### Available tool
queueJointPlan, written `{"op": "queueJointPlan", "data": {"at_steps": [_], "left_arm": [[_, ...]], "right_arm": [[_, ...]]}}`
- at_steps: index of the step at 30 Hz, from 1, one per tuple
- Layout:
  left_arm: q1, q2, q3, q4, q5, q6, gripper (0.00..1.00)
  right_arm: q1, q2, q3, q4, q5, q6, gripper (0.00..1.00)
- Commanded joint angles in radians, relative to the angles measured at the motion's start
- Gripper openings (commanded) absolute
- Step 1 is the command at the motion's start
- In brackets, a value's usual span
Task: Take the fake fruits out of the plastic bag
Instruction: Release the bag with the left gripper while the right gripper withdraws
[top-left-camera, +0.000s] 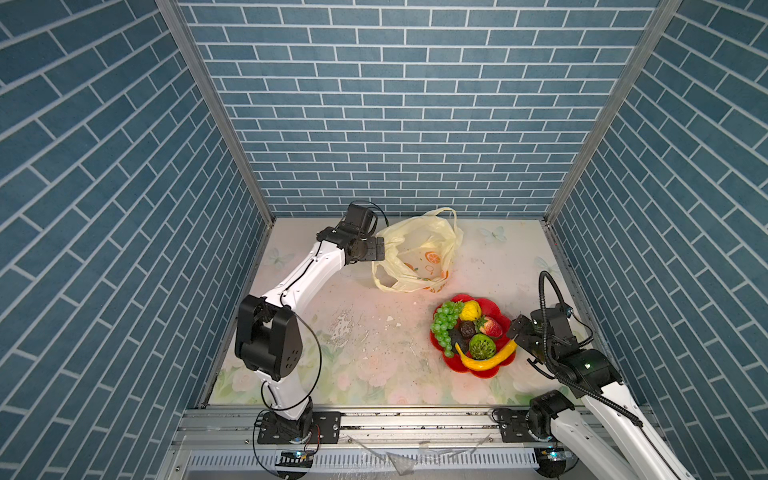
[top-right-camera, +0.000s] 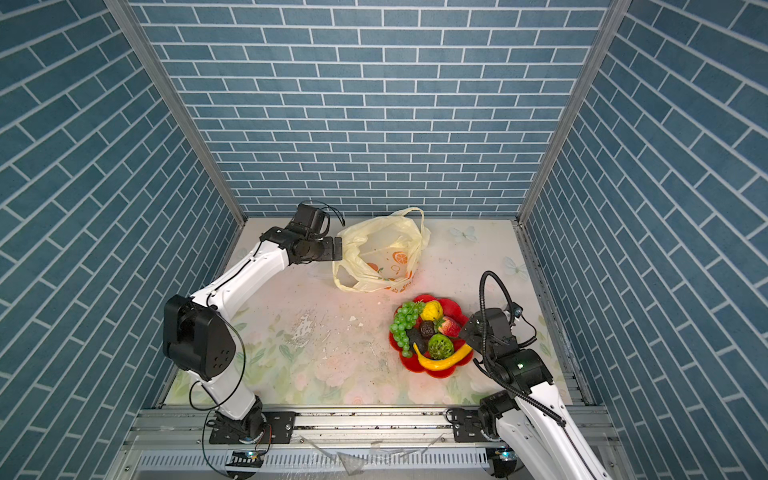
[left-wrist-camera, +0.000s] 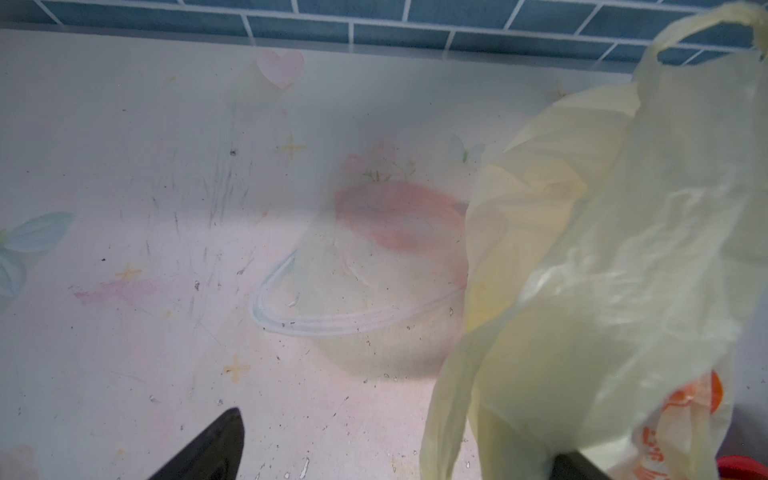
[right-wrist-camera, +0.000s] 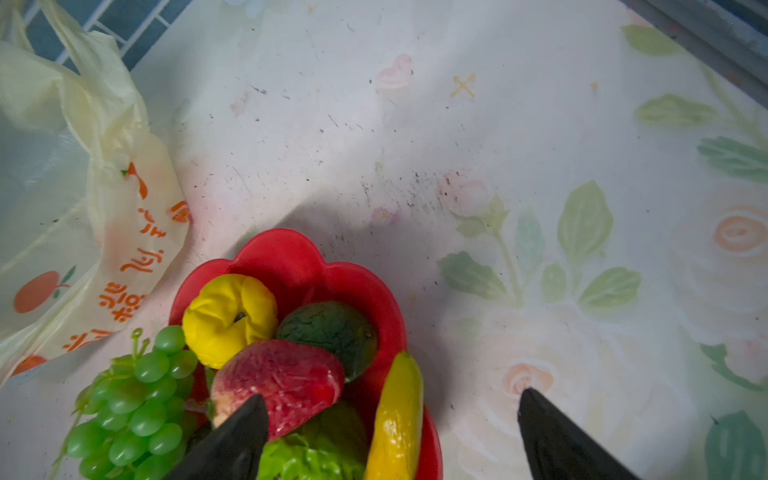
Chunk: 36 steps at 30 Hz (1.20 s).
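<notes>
The plastic bag (top-left-camera: 415, 253) (top-right-camera: 380, 253) lies crumpled near the back wall, mouth open, and no fruit shows inside it. My left gripper (top-left-camera: 380, 248) (left-wrist-camera: 399, 440) is open at the bag's left edge; a fold of the bag (left-wrist-camera: 602, 270) hangs loose beside one finger. The fake fruits are piled on a red plate (top-left-camera: 490, 301): green grapes (top-left-camera: 446, 328), banana (top-left-camera: 490, 357), strawberry (top-left-camera: 490, 326), yellow lump (top-left-camera: 470, 309), green round one (top-left-camera: 482, 345), dark brown one (top-left-camera: 467, 329). My right gripper (top-left-camera: 515, 330) (right-wrist-camera: 392, 395) stands open at the plate's right rim, over the banana (right-wrist-camera: 395, 419), holding nothing.
The floral tabletop (top-left-camera: 365, 332) is scuffed, with small white flecks near the middle. Blue tiled walls close in the back and both sides. A metal rail (top-left-camera: 415, 419) runs along the front edge, carrying both arm bases.
</notes>
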Motion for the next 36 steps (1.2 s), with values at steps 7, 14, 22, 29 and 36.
{"op": "queueJointPlan", "data": {"at_steps": [7, 14, 22, 29, 36], "left_arm": [[0.005, 0.146, 0.033, -0.011, 0.081, -0.005, 0.99], [-0.032, 0.246, 0.169, -0.103, 0.076, 0.058, 0.99], [0.013, 0.251, 0.019, 0.147, 0.418, -0.026, 0.95], [0.032, 0.2, -0.12, 0.402, 0.591, -0.104, 0.96], [0.03, 0.141, -0.201, 0.436, 0.49, -0.092, 0.99]], "right_arm": [[-0.11, -0.195, -0.191, 0.109, -0.225, 0.197, 0.99], [-0.109, -0.195, -0.248, 0.192, -0.281, 0.224, 0.99], [-0.108, -0.145, -0.283, 0.308, -0.334, 0.224, 0.99], [-0.089, -0.097, -0.297, 0.377, -0.367, 0.23, 0.99], [-0.05, -0.062, -0.298, 0.429, -0.351, 0.241, 0.99]]}}
